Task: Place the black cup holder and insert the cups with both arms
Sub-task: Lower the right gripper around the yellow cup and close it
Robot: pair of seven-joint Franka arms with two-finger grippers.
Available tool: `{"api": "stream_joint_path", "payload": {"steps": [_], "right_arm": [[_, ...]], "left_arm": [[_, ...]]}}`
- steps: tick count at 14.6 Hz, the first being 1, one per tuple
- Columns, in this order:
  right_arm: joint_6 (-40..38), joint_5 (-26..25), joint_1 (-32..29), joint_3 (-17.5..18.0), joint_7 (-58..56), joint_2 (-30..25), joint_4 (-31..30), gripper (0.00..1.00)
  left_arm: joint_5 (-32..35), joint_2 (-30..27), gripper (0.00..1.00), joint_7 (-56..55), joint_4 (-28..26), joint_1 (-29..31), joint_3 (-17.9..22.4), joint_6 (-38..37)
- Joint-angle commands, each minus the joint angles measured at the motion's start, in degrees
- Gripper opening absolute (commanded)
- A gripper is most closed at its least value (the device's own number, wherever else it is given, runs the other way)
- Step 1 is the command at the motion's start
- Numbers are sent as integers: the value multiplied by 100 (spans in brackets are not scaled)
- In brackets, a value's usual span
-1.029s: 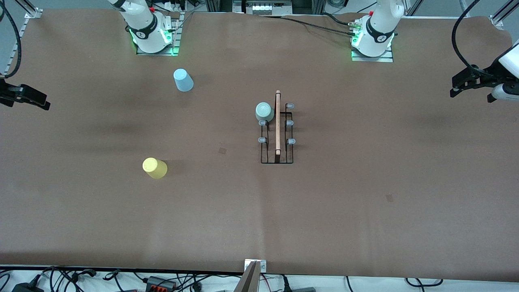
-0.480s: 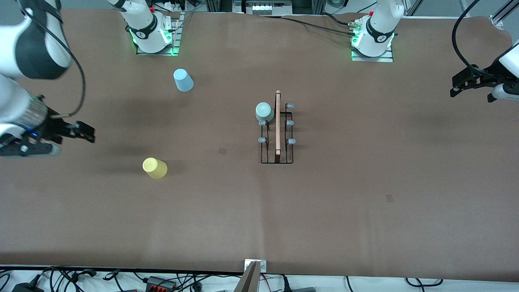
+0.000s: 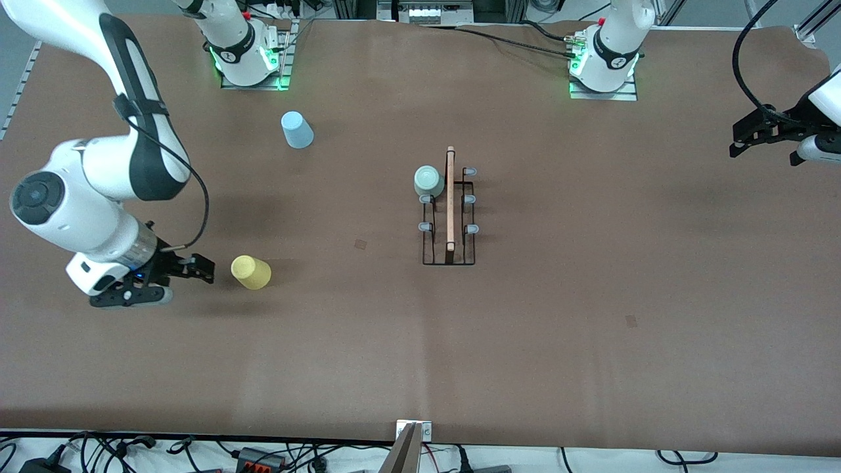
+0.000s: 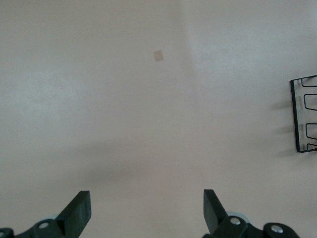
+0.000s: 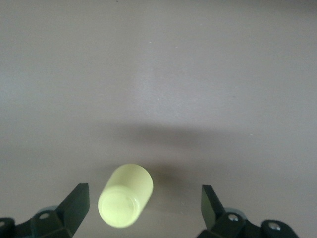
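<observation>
The black cup holder (image 3: 449,209) stands upright near the middle of the table (image 3: 591,315), its wooden bar running from the robots' bases toward the front camera. In the left wrist view only one end of its wire frame (image 4: 304,115) shows; the rest is cut off at the picture's edge.

The mint green cup (image 3: 428,180) sits upside down on a prong at the end of the holder nearest the bases, on the side facing the right arm's end of the table. That prong is hidden under the cup.

The blue cup (image 3: 297,129) stands upside down near the right arm's base. The yellow cup (image 3: 251,272) stands upside down nearer to the front camera, toward the right arm's end of the table.

The right gripper (image 3: 197,268) is still well above the table, to the side of the yellow cup, not touching it. Its jaws are spread wide and hold nothing. In the right wrist view the yellow cup (image 5: 126,195) lies between the two fingertips (image 5: 77,202), closer to one, and only the finger ends are in frame.

The left gripper (image 3: 737,140) waits above the left arm's end of the table, its arm partly cut off by the front view's edge. Its jaws are spread and empty, over bare table.
</observation>
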Motion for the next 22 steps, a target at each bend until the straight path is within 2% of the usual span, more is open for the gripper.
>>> {"api": "stream_joint_path", "payload": {"steps": [1, 4, 9, 13, 22], "right_arm": [[602, 151, 88, 33, 37, 173, -236, 100], [1228, 160, 202, 59, 37, 288, -685, 100], [1352, 178, 264, 68, 256, 367, -905, 100], [1755, 178, 308, 103, 468, 437, -1291, 100], [1774, 186, 282, 138, 468, 429, -1556, 100]], "left_arm": [[133, 91, 100, -40, 186, -14, -14, -129], [133, 91, 100, -40, 186, -14, -14, -129], [133, 91, 100, -31, 186, -14, -14, -129], [125, 91, 100, -31, 186, -14, -6, -129], [125, 91, 100, -31, 186, -14, -6, -129]]}}
